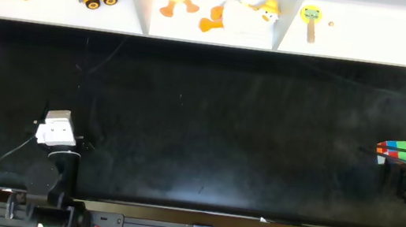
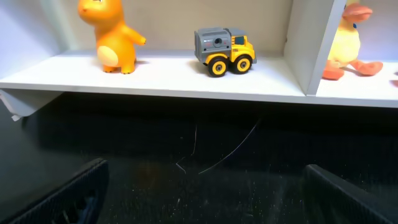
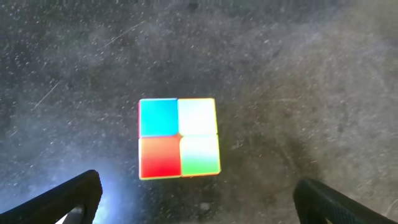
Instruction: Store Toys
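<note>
Directly above the two-by-two puzzle cube [image 3: 179,138], the right gripper [image 3: 198,202] hung wide open, empty; well apart from it, the left gripper [image 2: 202,196] likewise.

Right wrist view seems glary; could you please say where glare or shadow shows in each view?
Right wrist view: glare washes out the white and green squares of the cube; top view: white shelf blazes against the dark mat; left wrist view: shelf shades the mat beneath.

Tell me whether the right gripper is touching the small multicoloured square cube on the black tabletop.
Apart. In the right wrist view, bare black tabletop shows between the multicoloured cube and each open finger of the right gripper.
</note>
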Available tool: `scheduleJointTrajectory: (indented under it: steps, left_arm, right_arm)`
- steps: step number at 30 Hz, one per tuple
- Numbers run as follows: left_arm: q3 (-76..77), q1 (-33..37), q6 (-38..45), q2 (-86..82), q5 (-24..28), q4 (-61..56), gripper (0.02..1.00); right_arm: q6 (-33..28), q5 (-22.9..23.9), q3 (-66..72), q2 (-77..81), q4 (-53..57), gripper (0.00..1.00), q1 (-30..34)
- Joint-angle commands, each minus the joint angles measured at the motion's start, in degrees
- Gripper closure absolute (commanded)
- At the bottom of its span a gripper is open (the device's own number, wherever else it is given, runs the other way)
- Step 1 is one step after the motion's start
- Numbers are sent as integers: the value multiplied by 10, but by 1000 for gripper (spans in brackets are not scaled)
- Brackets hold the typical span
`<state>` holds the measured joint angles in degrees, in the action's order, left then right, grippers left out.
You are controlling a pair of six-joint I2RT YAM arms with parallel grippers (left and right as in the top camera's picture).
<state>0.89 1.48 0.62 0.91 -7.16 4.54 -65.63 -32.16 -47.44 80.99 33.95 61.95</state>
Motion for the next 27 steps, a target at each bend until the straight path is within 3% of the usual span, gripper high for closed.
scheduleJointTrajectory:
  steps: [1, 13, 27]
  left_arm:
    - [-4, -3, 11, -7, -4, -3, 20]
    - [-4, -3, 11, -7, -4, -3, 20]
    - [-4, -3, 11, -7, -4, -3, 20]
  right_arm:
    - [-2, -19, 4, 12, -4, 3, -12]
    - [38, -3, 4, 49, -36, 3, -40]
    - [40, 7, 5, 62, -33, 23, -43]
